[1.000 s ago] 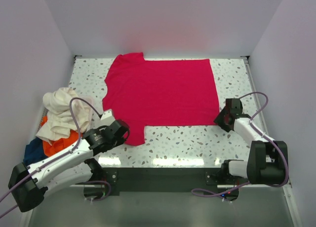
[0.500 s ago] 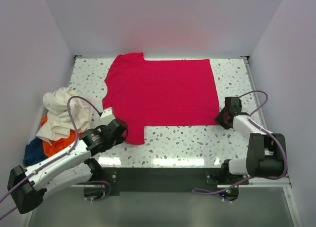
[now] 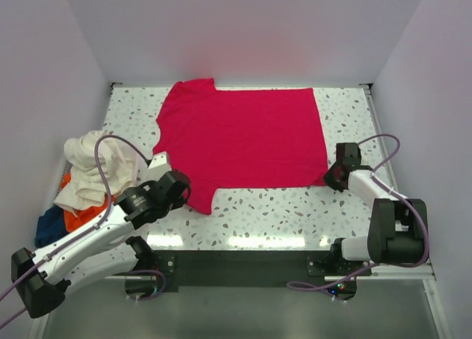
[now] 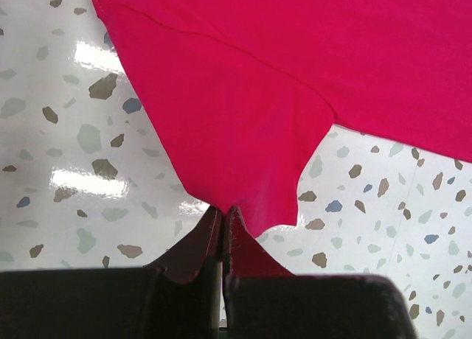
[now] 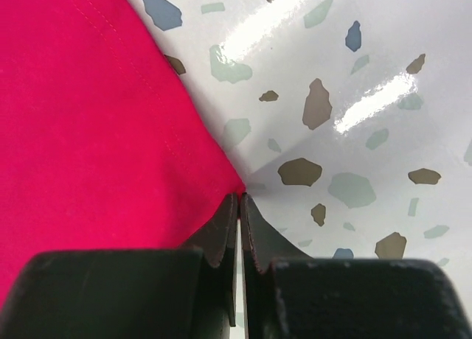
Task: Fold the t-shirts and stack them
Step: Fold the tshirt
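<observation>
On red t-shirt (image 3: 243, 136), both claws (image 4: 223, 212) (image 5: 240, 200) tight

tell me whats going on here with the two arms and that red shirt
The crimson t-shirt lies spread flat on the table. The left gripper is shut on its near sleeve and the right gripper is shut on the near hem corner, so a fold looks about to start. The cream shirt, orange shirt and dark blue shirt sit crumpled in a pile at the left edge.
</observation>
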Available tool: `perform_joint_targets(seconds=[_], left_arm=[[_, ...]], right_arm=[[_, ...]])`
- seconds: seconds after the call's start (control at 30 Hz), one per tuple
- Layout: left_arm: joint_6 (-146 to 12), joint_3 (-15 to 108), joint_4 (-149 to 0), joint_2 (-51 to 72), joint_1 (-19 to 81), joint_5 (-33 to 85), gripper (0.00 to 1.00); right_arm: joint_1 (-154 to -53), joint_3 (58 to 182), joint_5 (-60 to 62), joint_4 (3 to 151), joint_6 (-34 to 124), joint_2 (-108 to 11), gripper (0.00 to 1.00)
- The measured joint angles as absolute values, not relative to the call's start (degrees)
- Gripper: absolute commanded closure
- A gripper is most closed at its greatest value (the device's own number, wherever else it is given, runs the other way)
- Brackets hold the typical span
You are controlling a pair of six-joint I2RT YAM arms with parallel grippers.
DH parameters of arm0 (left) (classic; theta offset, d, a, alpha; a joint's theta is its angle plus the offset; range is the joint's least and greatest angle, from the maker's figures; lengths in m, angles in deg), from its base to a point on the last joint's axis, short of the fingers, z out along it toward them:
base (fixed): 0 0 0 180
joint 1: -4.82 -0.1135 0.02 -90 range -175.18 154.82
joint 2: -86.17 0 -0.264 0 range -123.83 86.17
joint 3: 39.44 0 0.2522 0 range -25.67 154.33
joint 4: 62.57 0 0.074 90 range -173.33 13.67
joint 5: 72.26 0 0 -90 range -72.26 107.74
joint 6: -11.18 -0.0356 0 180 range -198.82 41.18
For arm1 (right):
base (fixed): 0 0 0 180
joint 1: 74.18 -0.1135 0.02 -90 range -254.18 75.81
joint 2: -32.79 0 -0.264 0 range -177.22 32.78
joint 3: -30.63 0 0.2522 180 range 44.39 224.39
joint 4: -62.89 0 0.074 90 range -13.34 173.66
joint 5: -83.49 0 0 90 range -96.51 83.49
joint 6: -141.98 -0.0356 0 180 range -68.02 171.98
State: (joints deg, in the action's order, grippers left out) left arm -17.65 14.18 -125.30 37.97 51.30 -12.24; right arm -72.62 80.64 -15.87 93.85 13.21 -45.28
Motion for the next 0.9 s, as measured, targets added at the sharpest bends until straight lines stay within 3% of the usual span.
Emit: perform_joint_targets(seconds=[0.37,0.9], left_arm=[[-28.97,23.19,-118.24,28.18,38.32,-9.48,1.0],[-36.73,34.6,-104.71,6.41,23.61,-4.08,1.0]], right_arm=[[-72.62,91.11,-15.96,97.91,14.46,-46.24,1.0],[-72.62,109.12,-12.14,98.94,14.98,-63.88,1.0]])
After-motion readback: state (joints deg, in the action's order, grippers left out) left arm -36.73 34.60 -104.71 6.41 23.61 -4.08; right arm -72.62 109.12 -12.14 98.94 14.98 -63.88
